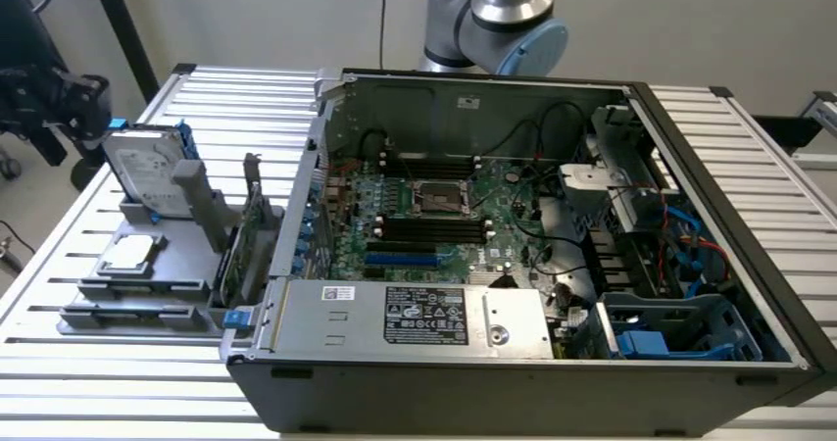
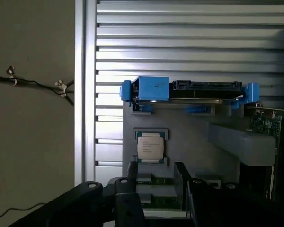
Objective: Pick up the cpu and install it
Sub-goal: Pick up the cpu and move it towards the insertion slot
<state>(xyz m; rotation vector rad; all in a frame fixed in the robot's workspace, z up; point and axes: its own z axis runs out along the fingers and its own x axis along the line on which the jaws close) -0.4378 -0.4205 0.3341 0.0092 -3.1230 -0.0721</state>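
The cpu [image 2: 150,147] lies flat in its recess on the grey holder [image 2: 189,135], just beside the blue-framed hard drive [image 2: 199,90]. It's thin and slick-topped, so an off-centre pinch could tilt or drop it. Silver-grey lid, printed text, pale rim. The end effector [image 2: 157,189] hovers near, fingers spread, empty

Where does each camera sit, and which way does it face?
Exterior view: mounted apart, raised, looking down across the slatted table into the open computer case; the arm shows behind it.
Wrist view: on the wrist, looking past the open gripper at the cpu.
Shared: the cpu and hard drive, at the exterior view's left, and the table.
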